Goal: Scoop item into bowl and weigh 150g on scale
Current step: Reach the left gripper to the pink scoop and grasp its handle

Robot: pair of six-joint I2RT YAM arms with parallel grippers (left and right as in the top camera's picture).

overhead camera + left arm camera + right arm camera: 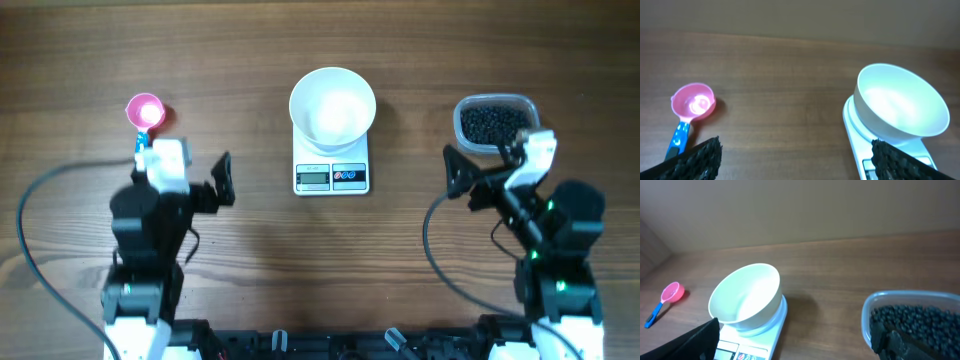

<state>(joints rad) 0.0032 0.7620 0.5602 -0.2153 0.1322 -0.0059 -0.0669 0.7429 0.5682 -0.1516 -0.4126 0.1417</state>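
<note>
Both grippers stand wide apart and empty; no scooping has begun.
The pink scoop (693, 103) lies ahead-left of the left gripper (797, 167). It looks light and stiff, best pinched across its blue handle (680, 138). The loose, glossy black beans (920, 320), likely to roll, fill the clear tub (890, 297) just ahead of the right gripper (802, 347).

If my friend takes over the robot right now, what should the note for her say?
Left hand: open, holding nothing; the pink scoop lies on the table just ahead of it.
Right hand: open, holding nothing, beside the clear tub of black beans.
The white bowl sits on the scale in the middle and looks empty.
Done: bowl is on the scale.
Left: pick up the scoop, scoop beans into the bowl, weigh them. The display is too small to read.
</note>
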